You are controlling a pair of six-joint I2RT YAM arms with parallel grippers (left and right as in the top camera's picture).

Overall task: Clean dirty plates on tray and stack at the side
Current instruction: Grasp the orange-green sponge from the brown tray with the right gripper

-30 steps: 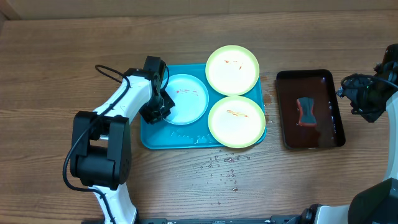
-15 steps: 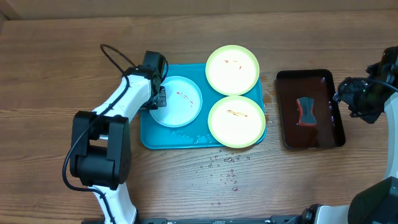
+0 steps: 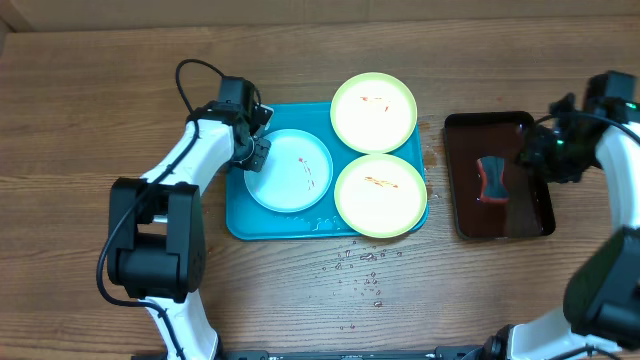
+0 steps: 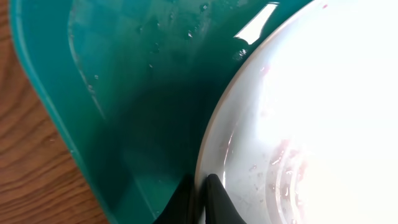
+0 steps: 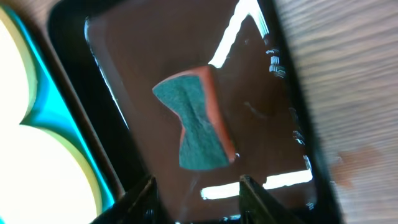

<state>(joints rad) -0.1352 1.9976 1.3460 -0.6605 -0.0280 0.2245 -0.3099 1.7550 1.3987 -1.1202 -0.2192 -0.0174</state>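
Left gripper (image 3: 256,152) is pinching the left rim of the pale blue plate (image 3: 292,172), jaws nearly closed on it. The plate is lying in the left half of the tray (image 3: 238,226), mid-table, and has slid slightly toward the near edge over the last second. Right gripper (image 5: 196,193) has swung in from the right edge and is hovering, fingers closing, over the sponge (image 5: 194,127) in the dark tray (image 3: 527,226). Looks like hold-and-scrub setup, sponge pickup next. Far yellow-green plate (image 3: 373,111) and near yellow-green plate (image 3: 380,196) are sitting smeared; nothing stacked.
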